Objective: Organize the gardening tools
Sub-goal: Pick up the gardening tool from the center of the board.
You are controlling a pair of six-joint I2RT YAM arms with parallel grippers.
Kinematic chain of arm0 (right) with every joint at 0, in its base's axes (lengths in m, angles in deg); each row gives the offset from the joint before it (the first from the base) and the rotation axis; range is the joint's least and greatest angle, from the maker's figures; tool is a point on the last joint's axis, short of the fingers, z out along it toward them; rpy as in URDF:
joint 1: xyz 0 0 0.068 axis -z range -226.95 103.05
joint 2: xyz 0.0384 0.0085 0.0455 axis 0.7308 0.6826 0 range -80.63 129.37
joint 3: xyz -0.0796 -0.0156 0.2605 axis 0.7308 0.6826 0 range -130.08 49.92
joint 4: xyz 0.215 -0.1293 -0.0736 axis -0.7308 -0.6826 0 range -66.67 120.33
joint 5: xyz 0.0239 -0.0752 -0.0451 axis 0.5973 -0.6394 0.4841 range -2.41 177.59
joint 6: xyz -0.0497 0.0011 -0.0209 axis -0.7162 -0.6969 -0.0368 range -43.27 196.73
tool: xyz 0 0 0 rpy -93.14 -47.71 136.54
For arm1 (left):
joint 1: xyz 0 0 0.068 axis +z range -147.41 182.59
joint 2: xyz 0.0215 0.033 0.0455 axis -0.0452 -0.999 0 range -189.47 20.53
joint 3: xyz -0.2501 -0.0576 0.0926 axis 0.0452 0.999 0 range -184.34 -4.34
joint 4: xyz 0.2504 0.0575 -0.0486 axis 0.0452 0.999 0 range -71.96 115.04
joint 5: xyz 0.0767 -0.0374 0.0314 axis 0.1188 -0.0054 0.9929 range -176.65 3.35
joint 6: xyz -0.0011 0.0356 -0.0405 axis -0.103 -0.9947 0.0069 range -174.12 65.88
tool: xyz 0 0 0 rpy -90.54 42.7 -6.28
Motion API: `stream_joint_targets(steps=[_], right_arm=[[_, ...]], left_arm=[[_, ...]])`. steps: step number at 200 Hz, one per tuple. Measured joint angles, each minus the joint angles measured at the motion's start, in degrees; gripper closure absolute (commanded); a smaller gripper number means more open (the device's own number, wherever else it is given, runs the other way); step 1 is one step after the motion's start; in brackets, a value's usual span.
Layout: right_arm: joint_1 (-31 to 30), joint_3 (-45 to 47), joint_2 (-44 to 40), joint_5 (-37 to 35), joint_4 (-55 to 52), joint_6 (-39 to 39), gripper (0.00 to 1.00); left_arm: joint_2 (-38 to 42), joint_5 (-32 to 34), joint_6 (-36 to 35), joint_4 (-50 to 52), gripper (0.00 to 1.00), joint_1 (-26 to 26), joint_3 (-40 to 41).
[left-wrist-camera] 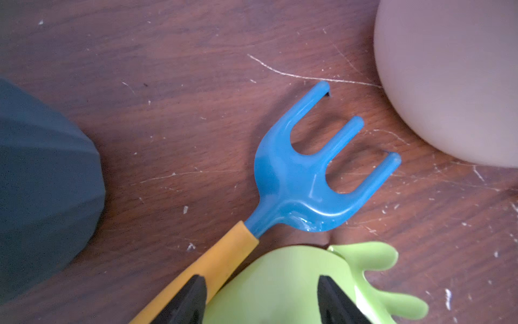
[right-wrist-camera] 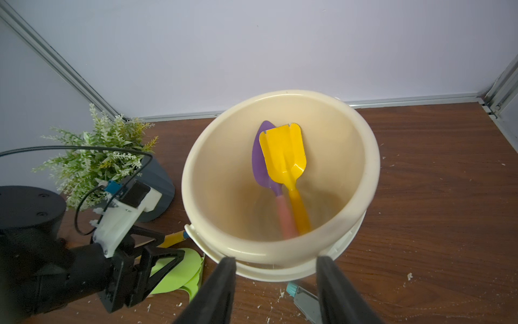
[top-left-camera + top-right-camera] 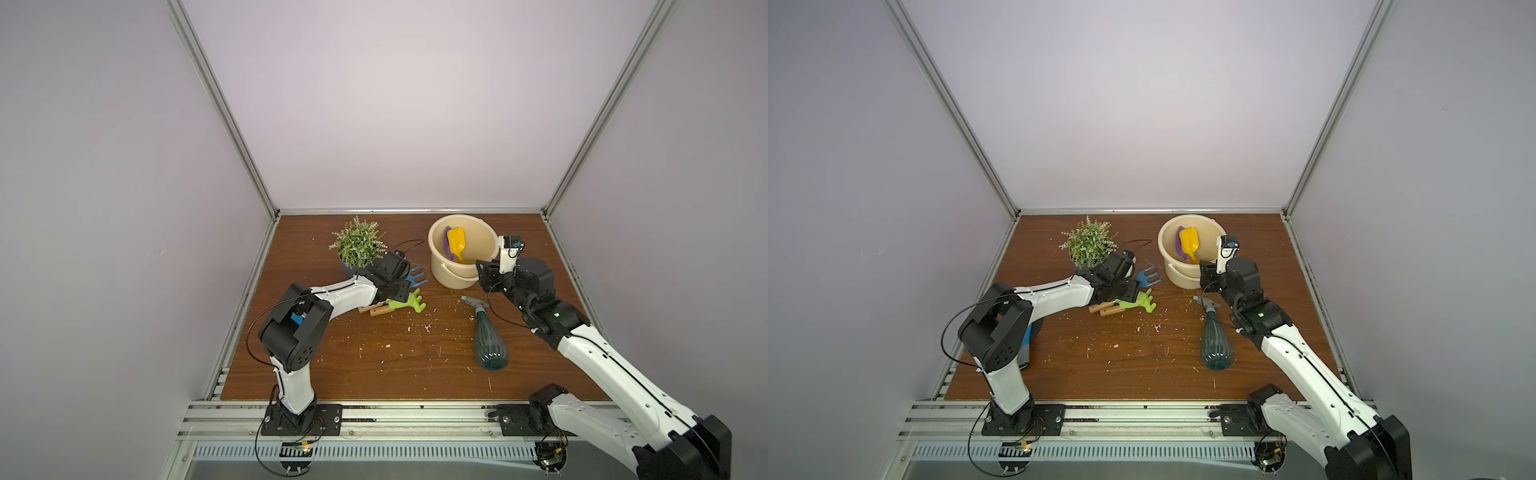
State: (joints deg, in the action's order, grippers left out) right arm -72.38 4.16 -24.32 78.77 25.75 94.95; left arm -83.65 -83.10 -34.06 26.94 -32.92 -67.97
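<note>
Gardening tools at the left gripper: the lime trowel is lying right under the left gripper, its blade filling the gap between the two tips and spreading wider than that gap on one side.
Left gripper state: the jaws are standing apart above the blade; no squeeze on it is showing.
Left gripper place: it is hovering low at centre-left of the table in a top view.
Lime fork: lying just beside the trowel, tines pointing away from the arm.
Blue fork: its yellow handle is running just outside one jaw, its tines pointing toward the bucket, near it but apart.
Right gripper: the jaws are standing apart and clamping nothing, the tips hanging just in front of the bucket's near rim.
Bucket contents: the yellow trowel is lying over the purple trowel, both leaning on the far wall.
Bucket place: sitting upper right of centre in both top views.
Spray bottle: lying on its side right of centre, beside the right arm, nozzle toward the bucket.
Potted plant: standing upper left on the table, just behind the left gripper.
</note>
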Motion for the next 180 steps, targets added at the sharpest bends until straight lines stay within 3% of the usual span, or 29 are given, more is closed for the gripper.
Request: stream_joint_targets(steps=[62, 119, 164, 180], right_arm=[[0.0, 0.44, -0.02, 0.42, 0.02, 0.44, 0.48], [0.0, 0.7, -0.02, 0.39, 0.07, 1.18, 0.48], [0.0, 1.53, -0.02, 0.39, 0.04, 1.44, 0.48], [0.0, 1.53, -0.02, 0.39, 0.09, 1.62, 0.48]], left_arm=[[-3.26, 0.9, -3.04, 0.59, 0.35, 0.68, -2.69], [-6.14, 1.64, -5.55, 0.83, 0.48, 0.7, -4.57], [-7.26, 1.36, -7.28, 1.25, 0.44, 0.79, -5.6], [-8.0, 1.22, -7.72, 1.31, 0.48, 0.79, -6.14]])
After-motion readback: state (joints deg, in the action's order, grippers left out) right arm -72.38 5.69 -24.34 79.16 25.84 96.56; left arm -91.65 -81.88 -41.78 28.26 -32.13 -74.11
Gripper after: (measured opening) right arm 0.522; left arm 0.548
